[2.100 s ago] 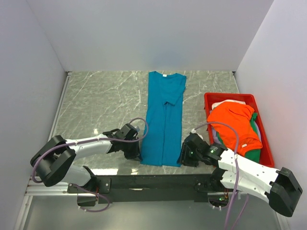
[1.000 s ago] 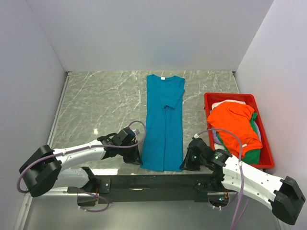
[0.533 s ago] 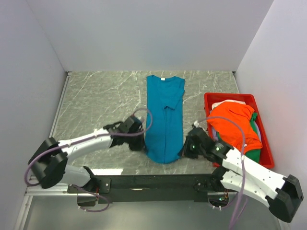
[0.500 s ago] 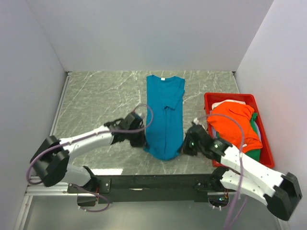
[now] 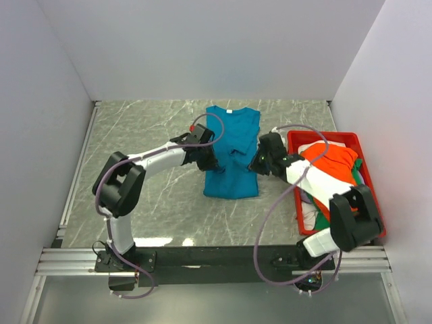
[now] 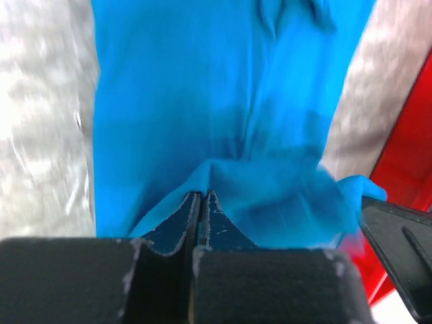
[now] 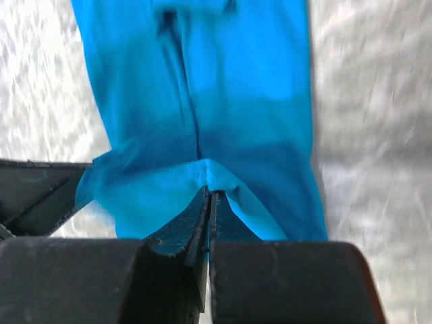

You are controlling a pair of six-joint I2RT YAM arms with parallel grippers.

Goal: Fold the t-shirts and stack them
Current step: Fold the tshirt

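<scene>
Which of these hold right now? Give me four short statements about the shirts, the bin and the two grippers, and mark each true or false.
1. The teal t-shirt lies on the table, outside the red bin. True.
2. Both grippers are open and clear of the cloth. False: the left gripper and the right gripper are each shut on a fold of the teal t-shirt.
3. The orange t-shirt lies in the red bin. True.
4. The teal t-shirt's neck label points toward the arm bases. False: it is at the far end, toward the back wall.
</scene>
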